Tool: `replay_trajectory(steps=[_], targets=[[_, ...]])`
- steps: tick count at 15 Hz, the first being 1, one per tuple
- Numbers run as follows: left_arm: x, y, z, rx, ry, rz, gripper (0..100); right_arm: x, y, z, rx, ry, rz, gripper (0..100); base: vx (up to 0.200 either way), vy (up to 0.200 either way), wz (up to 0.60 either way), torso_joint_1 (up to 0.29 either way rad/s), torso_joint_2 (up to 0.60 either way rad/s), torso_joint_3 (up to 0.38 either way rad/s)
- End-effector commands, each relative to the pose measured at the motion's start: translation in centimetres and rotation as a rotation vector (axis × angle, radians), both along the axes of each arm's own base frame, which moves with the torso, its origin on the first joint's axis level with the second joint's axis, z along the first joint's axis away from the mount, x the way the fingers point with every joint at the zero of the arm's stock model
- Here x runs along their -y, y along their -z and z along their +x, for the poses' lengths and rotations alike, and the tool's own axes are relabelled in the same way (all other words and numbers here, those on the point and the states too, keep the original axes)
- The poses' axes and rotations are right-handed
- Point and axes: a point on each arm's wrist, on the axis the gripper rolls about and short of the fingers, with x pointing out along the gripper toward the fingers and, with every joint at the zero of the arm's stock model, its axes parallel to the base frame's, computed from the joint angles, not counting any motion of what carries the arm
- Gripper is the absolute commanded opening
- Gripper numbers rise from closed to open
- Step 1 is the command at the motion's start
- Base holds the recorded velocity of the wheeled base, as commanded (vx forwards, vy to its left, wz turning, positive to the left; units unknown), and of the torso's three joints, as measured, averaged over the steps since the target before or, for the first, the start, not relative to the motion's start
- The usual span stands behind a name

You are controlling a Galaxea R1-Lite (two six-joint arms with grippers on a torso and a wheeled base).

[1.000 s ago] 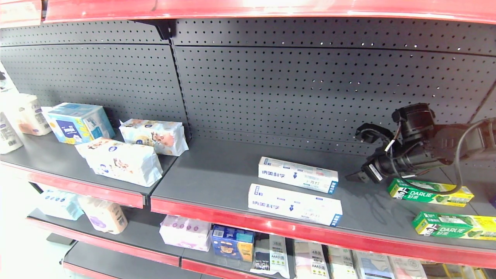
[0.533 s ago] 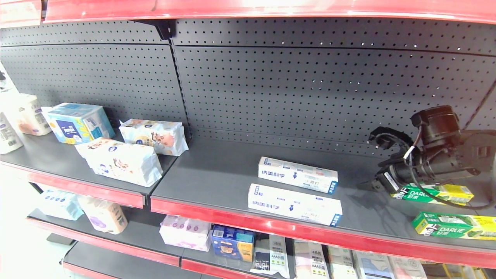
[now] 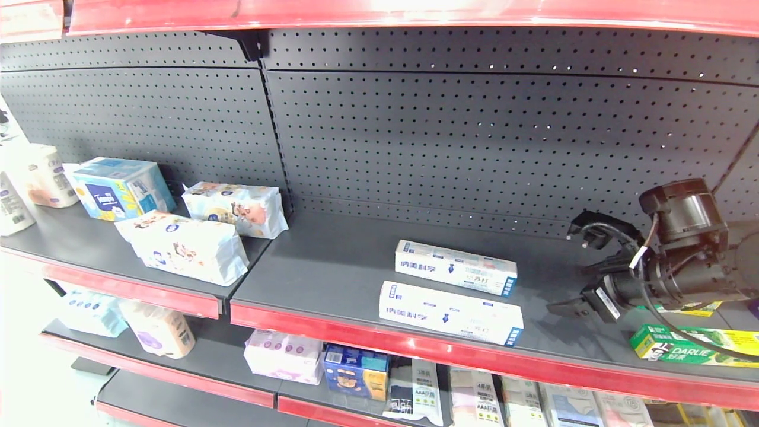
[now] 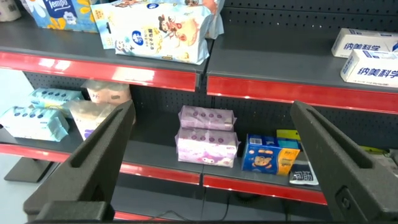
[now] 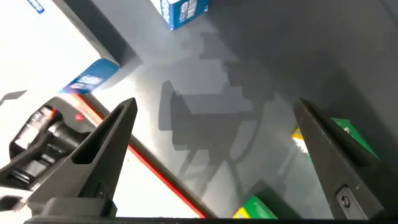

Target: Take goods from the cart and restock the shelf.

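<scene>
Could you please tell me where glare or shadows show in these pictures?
Head view: glare whitens the top red shelf edge, and the lower left corner is washed out. Right wrist view: the right hand throws a shadow on the grey shelf. Left wrist view: glare spots the red shelf edge at upper left.

On the shelf [image 3: 332,267], mid-span: front box [image 3: 450,312] near the lip, rear box [image 3: 455,267] just behind. Well to the left, tissue packs [image 3: 184,246]. To the right, right gripper [image 3: 563,308] above the shelf; farther right, edge box [image 3: 694,344] at the lip.
</scene>
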Motion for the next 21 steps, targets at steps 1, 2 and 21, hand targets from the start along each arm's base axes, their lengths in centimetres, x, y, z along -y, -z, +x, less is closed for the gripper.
replay_trajectory(steps=[1, 2, 21], targets=[[0.0, 0.0, 0.0, 0.0, 0.0, -0.001, 100, -0.7, 0.5, -0.2, -0.017, -0.023, -0.002, 100, 0.0, 0.0, 0.0, 0.0, 0.0, 0.0], [0.0, 0.0, 0.0, 0.001, 0.0, -0.001, 100, -0.8, 0.9, 0.0, -0.03, -0.026, -0.003, 100, 0.0, 0.0, 0.0, 0.0, 0.0, 0.0], [0.0, 0.0, 0.0, 0.001, 0.0, -0.001, 100, -2.5, 2.7, 1.3, -0.052, -0.06, -0.001, 100, 0.0, 0.0, 0.0, 0.0, 0.0, 0.0]])
